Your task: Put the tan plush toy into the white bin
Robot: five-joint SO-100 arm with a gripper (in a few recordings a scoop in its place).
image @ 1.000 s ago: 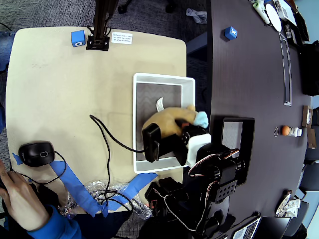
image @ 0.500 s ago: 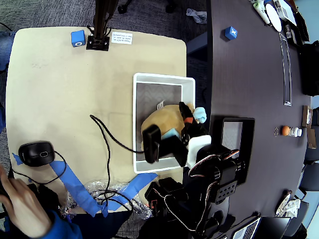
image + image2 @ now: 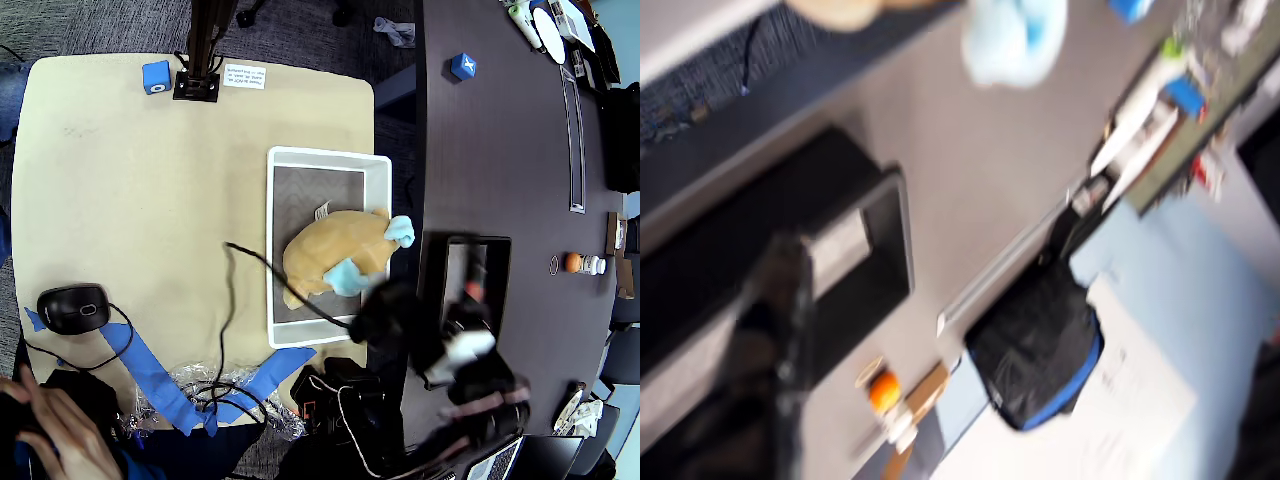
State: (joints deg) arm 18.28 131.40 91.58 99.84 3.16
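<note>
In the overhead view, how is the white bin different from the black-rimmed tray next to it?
The white bin has a thick white rim; the black-rimmed tray has a dark one. The white bin looks larger than the tray. The white bin sits on the tan table and holds the tan plush toy; the tray sits on the dark table, partly behind the blurred arm. Both are rectangular.

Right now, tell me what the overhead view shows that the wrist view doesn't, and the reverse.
Overhead alone: the white bin with the tan plush toy's body lying inside, and the black mouse on the tan table. Wrist alone: the blue edge of a black pouch. Both: the black-rimmed tray, the toy's light blue limb, and a small orange ball. The hand is too blurred to judge.
</note>
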